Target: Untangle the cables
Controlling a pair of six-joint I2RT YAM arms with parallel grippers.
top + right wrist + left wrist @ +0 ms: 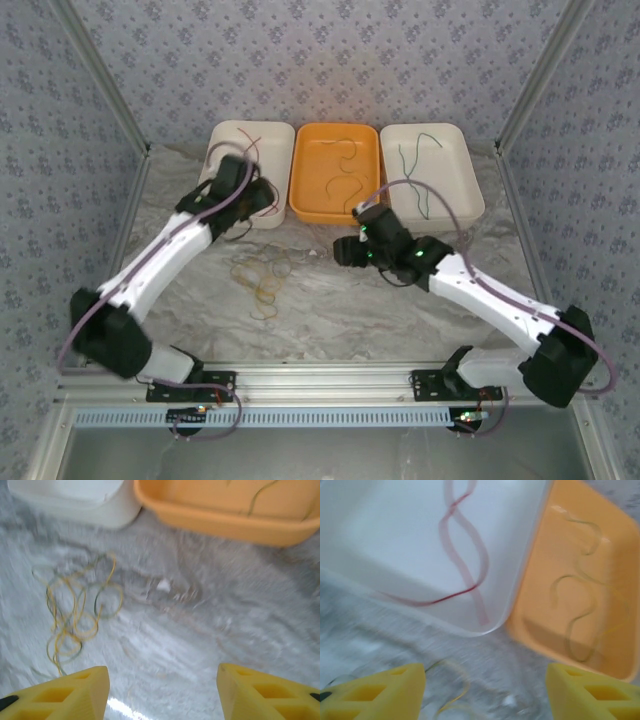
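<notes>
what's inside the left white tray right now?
Inside the left white tray lies dark red wavy cable, strands crossing; one piece or two, I cannot tell. From above, the left arm covers the tray's near left part and middle, so that stretch is hidden.

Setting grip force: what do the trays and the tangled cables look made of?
Left white tray: likely foam or thin moulded plastic, matte, soft rounded rim. Orange tray: same form, smooth, slight sheen. Tangled cables: thin plastic-coated wire, probably; yellow-orange and green, holding loose curls.
</notes>
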